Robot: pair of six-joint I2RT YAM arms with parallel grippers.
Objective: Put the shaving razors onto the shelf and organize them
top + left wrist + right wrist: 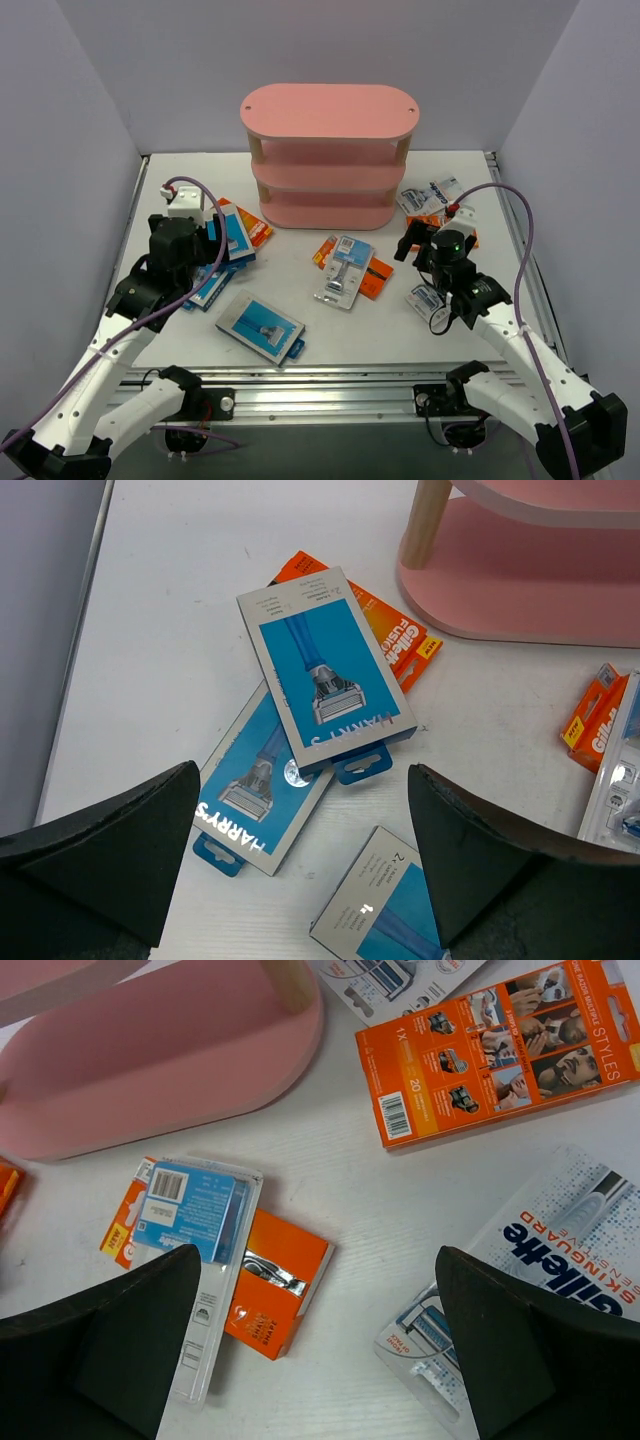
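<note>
Left wrist: left pincer [302, 772] open, empty, above two overlapping blue boxes [325, 670]; right wrist: right pincer [318, 1252] open, empty, above counter [340, 1200] near shelf [150, 1070].

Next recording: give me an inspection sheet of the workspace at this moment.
Surface: white table, razor packs scattered over it.
Job's things: pink shelf at the far side, no pack seen on it; blue boxes on the left; blister pack lying on orange cards at centre; more packs on the right.
Clutter: nothing seen.
Grippers: left pincer open above two overlapping blue boxes; right pincer open, holding nothing.
Cables: purple cables loop along both arms.
Surroundings: plain grey walls on three sides.
</note>
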